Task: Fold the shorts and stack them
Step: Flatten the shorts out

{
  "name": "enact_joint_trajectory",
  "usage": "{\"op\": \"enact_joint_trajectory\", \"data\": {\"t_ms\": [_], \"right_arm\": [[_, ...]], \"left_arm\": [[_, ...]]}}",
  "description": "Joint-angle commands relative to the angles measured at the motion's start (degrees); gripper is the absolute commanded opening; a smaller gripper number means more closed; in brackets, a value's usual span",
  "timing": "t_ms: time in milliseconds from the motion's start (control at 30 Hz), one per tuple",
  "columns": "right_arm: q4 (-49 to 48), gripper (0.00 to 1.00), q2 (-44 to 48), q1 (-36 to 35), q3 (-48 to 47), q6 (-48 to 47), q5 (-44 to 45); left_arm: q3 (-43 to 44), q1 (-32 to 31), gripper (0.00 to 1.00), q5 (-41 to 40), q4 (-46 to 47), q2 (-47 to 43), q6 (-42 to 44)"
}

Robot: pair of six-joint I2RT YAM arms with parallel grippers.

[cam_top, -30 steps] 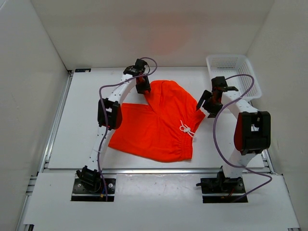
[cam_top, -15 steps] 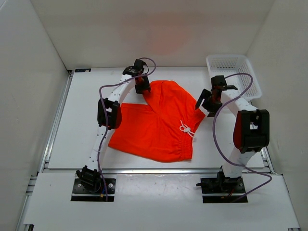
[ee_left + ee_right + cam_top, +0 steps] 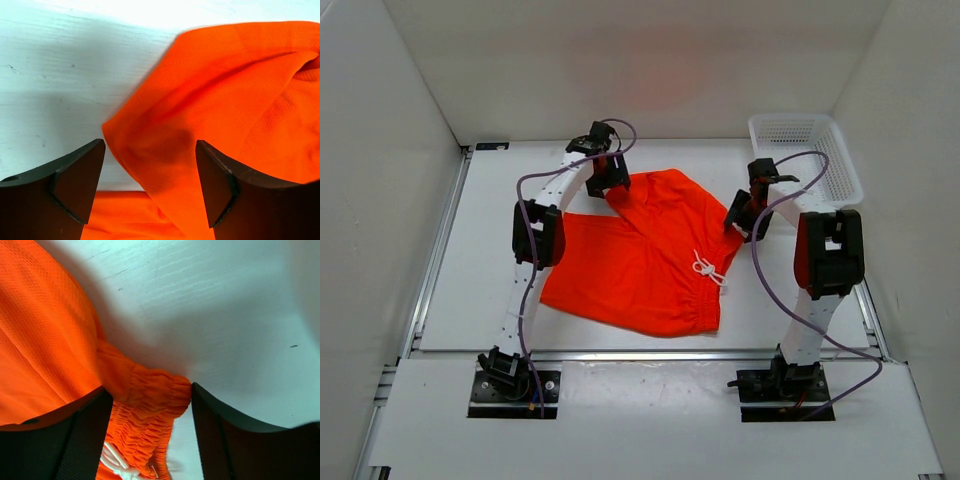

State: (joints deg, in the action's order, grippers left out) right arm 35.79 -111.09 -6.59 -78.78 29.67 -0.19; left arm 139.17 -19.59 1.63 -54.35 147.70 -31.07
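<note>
Left end effector [image 3: 150,145]: fingers apart, straddling raised leg-hem fold of shorts [image 3: 640,260]. Right end effector [image 3: 150,390]: fingers apart, gathered waistband [image 3: 150,412] corner between them. One white mesh basket [image 3: 790,130] beyond and right of right end effector; shorts outside it, on table [image 3: 490,250]. One pair of shorts, long axis running between end effectors. Legs point toward left end effector; one white drawstring [image 3: 706,268] nearer right.
</note>
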Motion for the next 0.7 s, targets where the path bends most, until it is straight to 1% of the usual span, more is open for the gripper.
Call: {"op": "enact_joint_trajectory", "data": {"t_ms": [0, 33, 67, 100, 167, 200, 233, 267, 300, 333, 367, 400, 467, 533, 567, 667], "right_arm": [[0.2, 0.66, -1.5, -1.9, -1.6, -0.6, 1.6], [0.2, 0.61, -2.1, -1.9, -1.6, -0.6, 1.6], [0.2, 0.5, -2.1, -2.5, -1.6, -0.6, 2.1], [0.2, 0.43, -2.1, -2.5, -1.6, -0.6, 2.1], [0.2, 0.34, -2.1, -2.5, -1.6, -0.6, 2.1], [0.2, 0.25, -2.1, -2.5, -1.6, -0.6, 2.1], [0.2, 0.21, -2.1, -2.5, -1.6, -0.6, 2.6], [0.2, 0.15, -2.1, -2.5, -1.6, -0.6, 2.6], [0.2, 0.13, -1.5, -2.5, -1.6, -0.6, 2.6], [0.2, 0.13, -1.5, -2.5, -1.6, -0.6, 3.2], [0.2, 0.11, -1.0, -2.5, -2.2, -0.6, 3.2], [0.2, 0.08, -1.0, -2.5, -2.9, -0.6, 3.2], [0.8, 0.07, -0.4, -2.5, -3.6, -0.6, 3.2], [0.8, 0.04, 0.2, -2.5, -4.1, -0.6, 3.2], [1.4, 0.04, 0.2, -2.5, -4.6, -0.6, 3.8], [1.4, 0.03, 0.7, -2.5, -5.7, -0.6, 4.6]], "left_arm": [[-0.8, 0.3, 0.85, -1.9, -0.7, -4.3, 1.4], [-0.8, 0.3, 0.86, -1.9, -0.7, -4.3, 1.4], [-0.8, 0.3, 0.86, -1.9, -0.7, -3.5, 1.4], [-1.5, 0.3, 0.86, -1.9, -0.7, -3.5, 1.4], [-2.1, 0.3, 0.86, -1.9, -0.7, -2.9, 0.7], [-2.2, 0.3, 0.86, -1.9, -0.7, -2.2, 0.7], [-2.2, 0.3, 0.84, -1.9, -0.7, -2.2, 0.7], [-2.2, 0.3, 0.75, -1.4, -0.7, -0.8, 0.7], [-2.2, 0.3, 0.67, -1.4, -0.7, -0.3, 0.7], [-1.5, 0.3, 0.54, -0.7, -0.7, 0.2, 0.7], [-0.8, 0.3, 0.38, -0.1, -0.7, 0.8, 1.3], [-0.8, 0.3, 0.1, 0.6, -0.7, 1.4, 1.3], [-0.8, 0.9, 0.1, 0.6, -1.2, 0.8, 1.3], [-3.1, 1.7, 0.1, -1.8, -1.2, -2.8, 0.7], [-5.0, 3.0, 0.1, -2.6, -1.2, -4.2, 0.2], [-6.2, 5.0, 0.1, -3.6, -1.2, -9.4, 0.2]]}}
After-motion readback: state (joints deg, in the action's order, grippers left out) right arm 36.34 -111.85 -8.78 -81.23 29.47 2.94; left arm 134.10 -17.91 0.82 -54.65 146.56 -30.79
